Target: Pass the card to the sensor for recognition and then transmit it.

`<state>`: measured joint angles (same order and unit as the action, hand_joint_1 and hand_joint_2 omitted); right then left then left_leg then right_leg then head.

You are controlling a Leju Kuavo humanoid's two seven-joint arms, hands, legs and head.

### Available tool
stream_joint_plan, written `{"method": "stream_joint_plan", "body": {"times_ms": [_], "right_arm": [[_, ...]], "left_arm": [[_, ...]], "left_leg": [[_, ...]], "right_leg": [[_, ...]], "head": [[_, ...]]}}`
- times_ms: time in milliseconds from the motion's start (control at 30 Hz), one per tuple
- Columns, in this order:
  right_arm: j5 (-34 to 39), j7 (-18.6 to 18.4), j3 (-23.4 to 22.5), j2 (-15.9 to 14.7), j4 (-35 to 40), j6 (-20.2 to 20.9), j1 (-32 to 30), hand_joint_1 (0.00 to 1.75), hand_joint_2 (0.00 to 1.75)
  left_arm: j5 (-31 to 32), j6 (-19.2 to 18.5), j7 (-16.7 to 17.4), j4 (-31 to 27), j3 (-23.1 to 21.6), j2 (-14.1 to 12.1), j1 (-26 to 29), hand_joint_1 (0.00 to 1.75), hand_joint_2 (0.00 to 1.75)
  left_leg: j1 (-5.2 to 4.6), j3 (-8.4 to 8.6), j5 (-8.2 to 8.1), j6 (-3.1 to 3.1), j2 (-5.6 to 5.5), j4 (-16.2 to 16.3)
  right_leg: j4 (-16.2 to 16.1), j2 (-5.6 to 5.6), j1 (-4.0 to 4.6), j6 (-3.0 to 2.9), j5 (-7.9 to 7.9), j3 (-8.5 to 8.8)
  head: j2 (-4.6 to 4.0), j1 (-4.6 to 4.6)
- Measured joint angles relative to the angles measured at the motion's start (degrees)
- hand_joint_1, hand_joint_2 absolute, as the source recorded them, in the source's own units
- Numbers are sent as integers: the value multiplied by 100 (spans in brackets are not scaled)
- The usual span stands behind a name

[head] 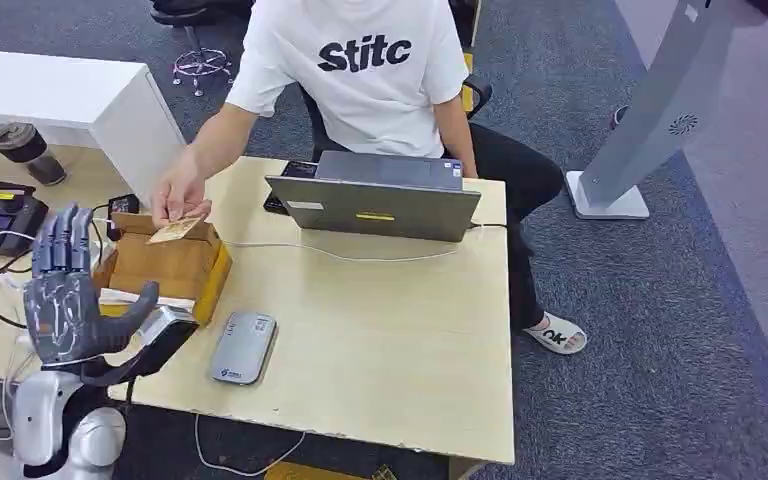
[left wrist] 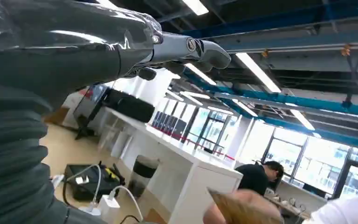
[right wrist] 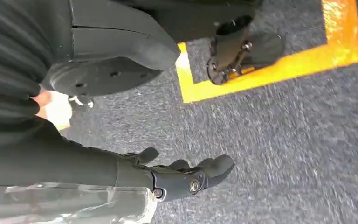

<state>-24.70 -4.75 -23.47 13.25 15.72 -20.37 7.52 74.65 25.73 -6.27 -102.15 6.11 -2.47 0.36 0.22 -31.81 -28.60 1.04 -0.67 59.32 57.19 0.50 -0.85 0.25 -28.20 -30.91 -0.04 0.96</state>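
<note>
The left hand [head: 65,295], grey with dark fingers, is raised upright at the near-left corner of the pale wooden table [head: 390,340], fingers spread wide and pointing up, thumb out to the side, holding nothing. In its wrist view the fingers [left wrist: 205,51] stretch out straight under the ceiling lights. The right hand [right wrist: 186,179] hangs low over grey carpet; fingers loosely extended, nothing in them.

Just beside the left thumb sits one silver-grey rounded sensor pad [head: 243,346], flat near the table's front edge. Just to the right of the hand stands one open brown cardboard box [head: 165,265]. Over the box's far rim, a person's hand [head: 180,195] pinches the single tan card [head: 176,231], a little apart from the robot's fingers. Farther off, one grey laptop [head: 375,200] with its lid toward us, a white cable trailing from it.

From the pad across to the far side edge, the tabletop lies bare.
</note>
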Motion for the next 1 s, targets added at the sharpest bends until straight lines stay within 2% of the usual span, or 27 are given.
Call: {"method": "stream_joint_plan", "body": {"times_ms": [167, 233, 533, 1000], "right_arm": [[-37, -227, 113, -2, -7, 92, 24, 0, 175], [-65, -284, 170, -2, -7, 92, 36, 0, 175], [-111, -301, 284, -2, -7, 90, 55, 0, 175], [-111, -301, 310, -2, -9, 90, 61, 0, 175]], "left_arm": [[1045, 155, 689, 777, -633, -125, -588, 0, 175], [1079, 192, 819, 1046, -823, -155, -771, 0, 175], [971, 190, 924, 1575, -1182, -208, -1171, 0, 175], [963, 190, 924, 1737, -1272, -216, -1239, 0, 175]], "left_leg": [[0, 0, 10, -3, 3, 0], [0, 0, 12, -2, 3, 0], [1, -4, 14, -3, 4, 0], [1, -11, 15, -4, 4, 0]], "right_leg": [[1, 4, 0, 1, 11, -1], [1, 6, 0, 6, 15, -2], [1, 7, 0, 6, 15, -5], [1, 7, 0, 7, 15, -11]], "head": [[0, 2], [0, 0], [0, 2], [0, 0]]}}
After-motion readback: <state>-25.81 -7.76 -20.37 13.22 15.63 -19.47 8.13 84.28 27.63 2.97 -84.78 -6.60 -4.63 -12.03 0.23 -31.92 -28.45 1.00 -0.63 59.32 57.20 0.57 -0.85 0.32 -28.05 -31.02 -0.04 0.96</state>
